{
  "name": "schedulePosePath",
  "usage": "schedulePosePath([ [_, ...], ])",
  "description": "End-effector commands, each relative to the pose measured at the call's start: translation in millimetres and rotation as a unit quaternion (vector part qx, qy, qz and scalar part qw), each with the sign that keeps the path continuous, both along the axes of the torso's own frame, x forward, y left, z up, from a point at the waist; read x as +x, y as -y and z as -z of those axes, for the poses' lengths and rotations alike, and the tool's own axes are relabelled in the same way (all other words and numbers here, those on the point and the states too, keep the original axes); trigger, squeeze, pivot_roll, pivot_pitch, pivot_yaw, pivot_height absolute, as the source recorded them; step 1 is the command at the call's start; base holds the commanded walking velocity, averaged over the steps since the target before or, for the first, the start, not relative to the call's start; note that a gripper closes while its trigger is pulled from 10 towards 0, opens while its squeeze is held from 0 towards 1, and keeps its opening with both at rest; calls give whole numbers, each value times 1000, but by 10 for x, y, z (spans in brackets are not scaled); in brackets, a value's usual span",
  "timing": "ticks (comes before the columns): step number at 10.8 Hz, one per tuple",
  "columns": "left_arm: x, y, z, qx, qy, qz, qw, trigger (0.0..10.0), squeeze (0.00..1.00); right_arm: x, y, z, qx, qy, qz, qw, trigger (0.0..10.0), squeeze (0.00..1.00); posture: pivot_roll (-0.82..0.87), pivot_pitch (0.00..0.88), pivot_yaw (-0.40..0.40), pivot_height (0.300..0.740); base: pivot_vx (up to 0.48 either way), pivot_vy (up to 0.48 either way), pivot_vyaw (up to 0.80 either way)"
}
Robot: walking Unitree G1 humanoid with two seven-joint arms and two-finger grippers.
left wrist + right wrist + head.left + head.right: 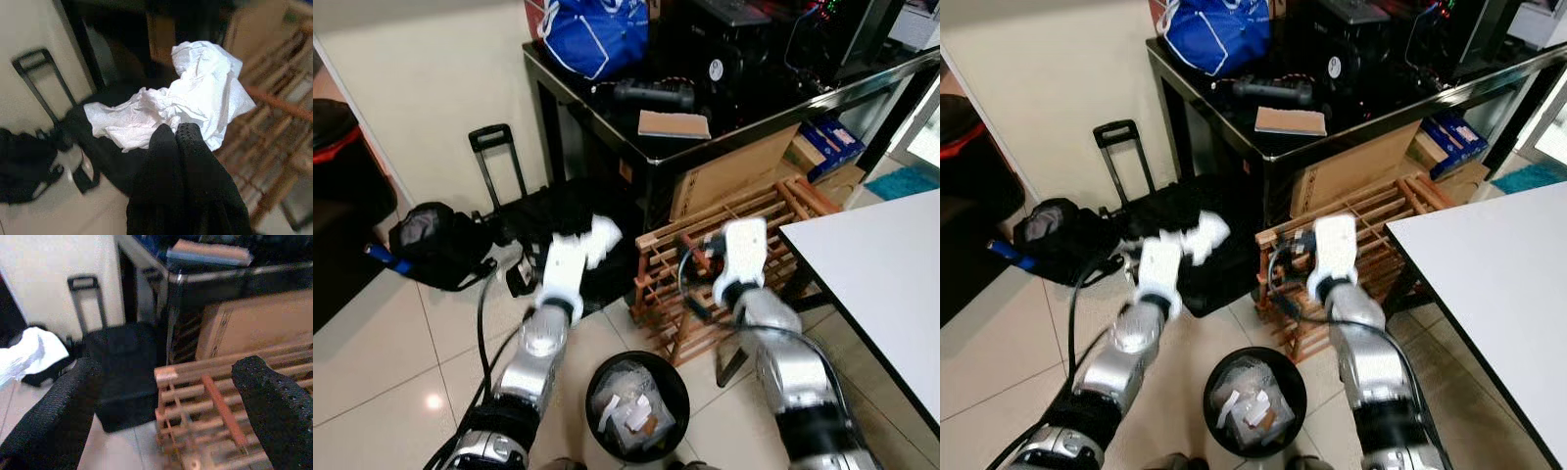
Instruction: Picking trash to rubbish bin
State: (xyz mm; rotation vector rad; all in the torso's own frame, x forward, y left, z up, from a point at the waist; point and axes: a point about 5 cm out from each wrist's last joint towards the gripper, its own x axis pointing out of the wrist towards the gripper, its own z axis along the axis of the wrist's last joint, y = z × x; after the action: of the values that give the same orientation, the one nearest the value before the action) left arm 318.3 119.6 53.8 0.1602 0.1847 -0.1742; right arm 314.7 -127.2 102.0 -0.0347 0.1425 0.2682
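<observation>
Left claw clamped on crumpled tissue, centre frame | right claw apart, empty | bin below holds trash; drop remains

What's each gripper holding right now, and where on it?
The left gripper is shut on the crumpled white tissue, pinching its lower edge; most of the wad sticks out past the fingertips. The right gripper is open and holds nothing.

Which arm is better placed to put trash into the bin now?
Left. The left gripper is already shut on the crumpled white tissue, raised in front of the black bin on the floor. The right gripper is open, empty, and faces the wooden rack.
</observation>
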Motion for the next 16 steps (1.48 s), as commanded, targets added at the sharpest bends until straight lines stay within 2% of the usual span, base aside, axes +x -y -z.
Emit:
schedulePosePath([
  [1, -18, 15, 57, 2, -8, 12, 1000, 10000, 0, -48, 6, 110, -20, -31, -19, 999, 10000, 0, -66, 138, -1, 740, 0, 0, 0],
  [3, -110, 86, 259, -1, -46, 33, 998, 10000, 0, -209, 10, 388, -49, -94, -51, 993, 10000, 0, -64, 157, -14, 740, 0, 0, 0],
  [5, -282, 174, 515, 12, -104, 51, 993, 10000, 0, -430, -23, 654, -80, -157, -106, 979, 10000, 0, -76, 174, -27, 740, 0, 0, 0],
  [7, -430, 269, 683, 6, -149, 54, 987, 10000, 0, -540, 106, 772, -84, -189, -84, 975, 10000, 0, -92, 204, -46, 740, 0, 0, 0],
  [11, -660, 290, 919, 6, -222, 42, 974, 10000, 0, -698, 107, 741, -74, -196, -86, 974, 10000, 0, -129, 268, -66, 740, 0, 0, 0],
  [16, -795, 257, 1027, 17, -246, 37, 968, 10000, 0, -916, 127, 724, -69, -216, -87, 970, 10000, 0, -149, 334, -87, 740, 0, 0, 0],
])
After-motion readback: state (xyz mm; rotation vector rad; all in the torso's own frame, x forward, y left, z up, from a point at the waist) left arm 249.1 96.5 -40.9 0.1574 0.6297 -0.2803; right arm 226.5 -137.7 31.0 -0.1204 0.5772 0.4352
